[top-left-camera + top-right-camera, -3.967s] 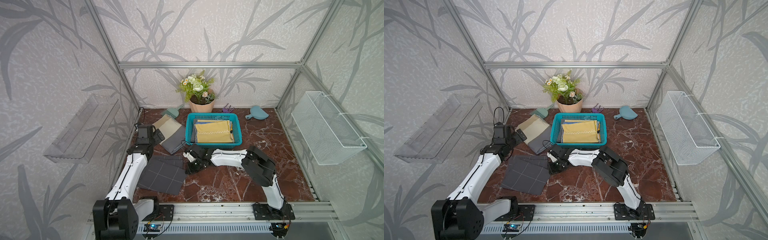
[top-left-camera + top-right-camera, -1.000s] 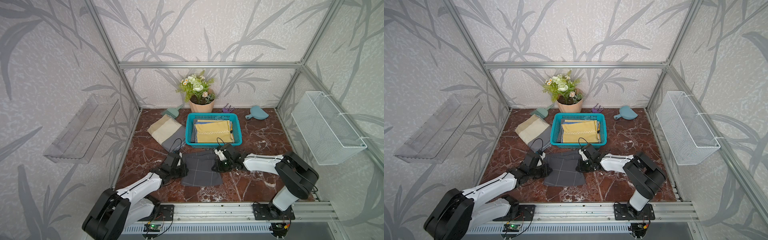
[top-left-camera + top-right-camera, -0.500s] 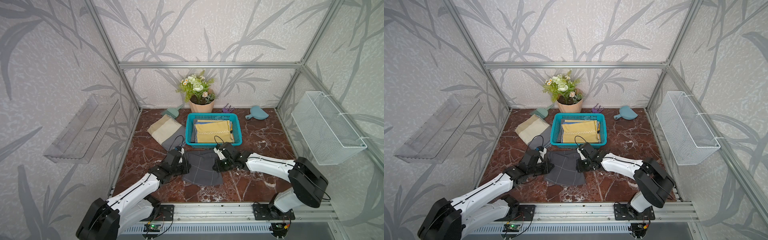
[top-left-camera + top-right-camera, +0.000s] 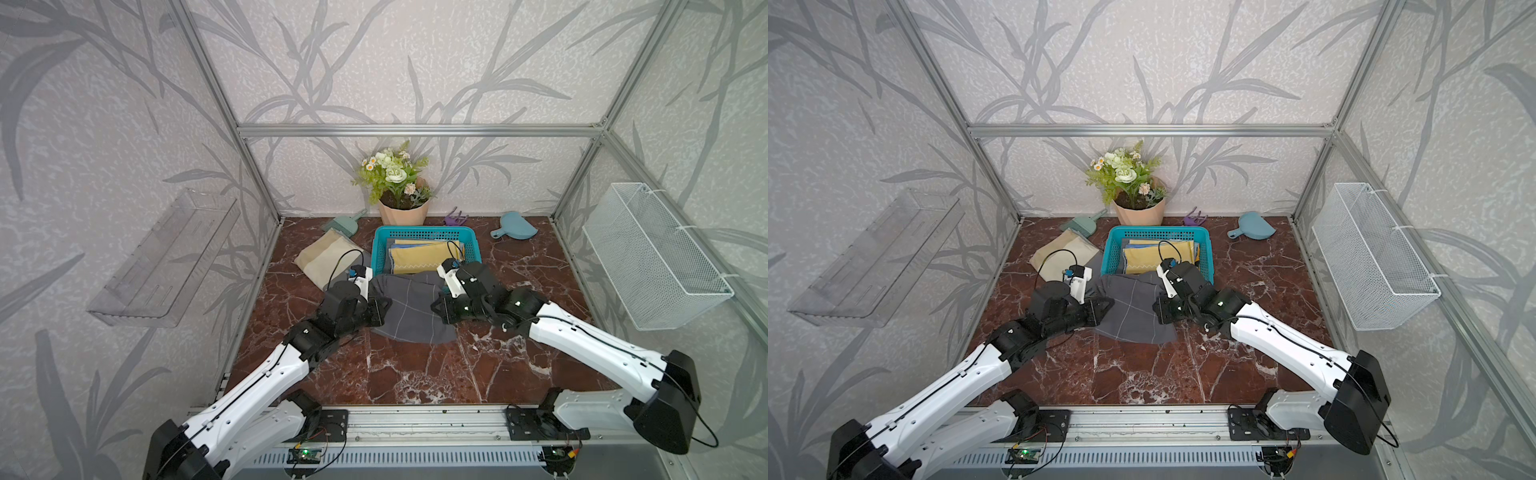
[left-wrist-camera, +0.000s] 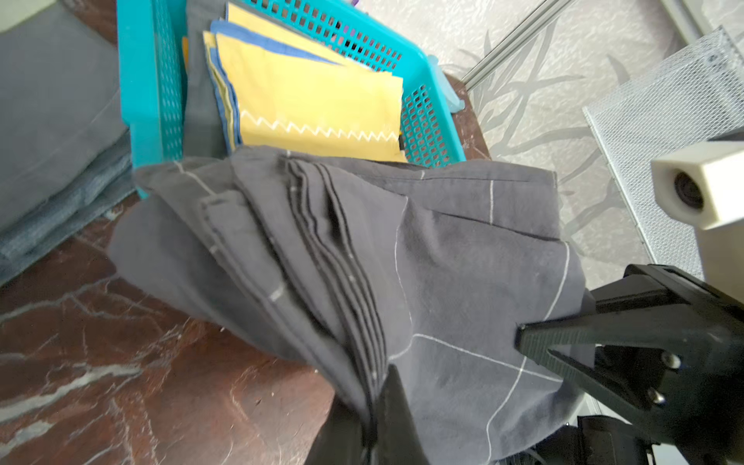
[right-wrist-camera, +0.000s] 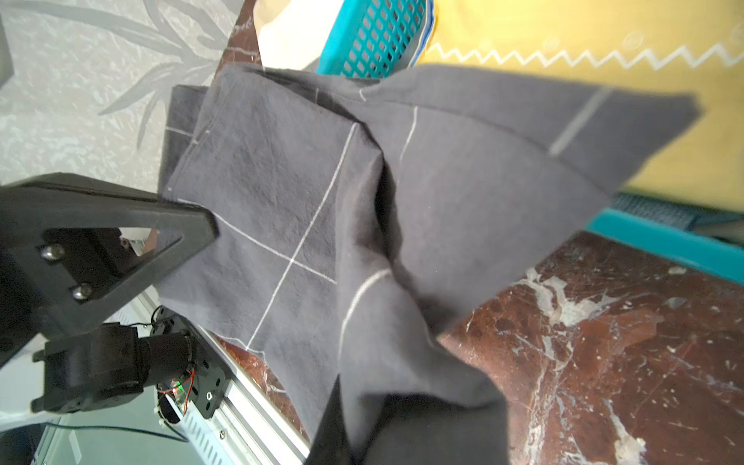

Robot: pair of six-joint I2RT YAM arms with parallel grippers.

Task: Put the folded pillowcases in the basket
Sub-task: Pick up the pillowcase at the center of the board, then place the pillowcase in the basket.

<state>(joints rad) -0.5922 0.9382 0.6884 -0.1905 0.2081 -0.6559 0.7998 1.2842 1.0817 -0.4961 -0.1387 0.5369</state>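
Since a second ago, the folded pillowcase (image 4: 409, 307) has been lifted off the marble tabletop (image 4: 415, 374) and carried farther back; its far edge is now laid at the near rim of the basket (image 4: 379, 251). It is gripped at opposite sides by the left gripper (image 4: 385, 306) and the right gripper (image 4: 435, 306), jaws clamped on the cloth. Stacked fold layers are shown only in the left wrist view; in the right wrist view one corner is seen above the yellow cloth (image 6: 523, 28) inside the basket. Potted flowers (image 4: 395, 178) are set beyond, against the leaf-patterned wall (image 4: 415, 83).
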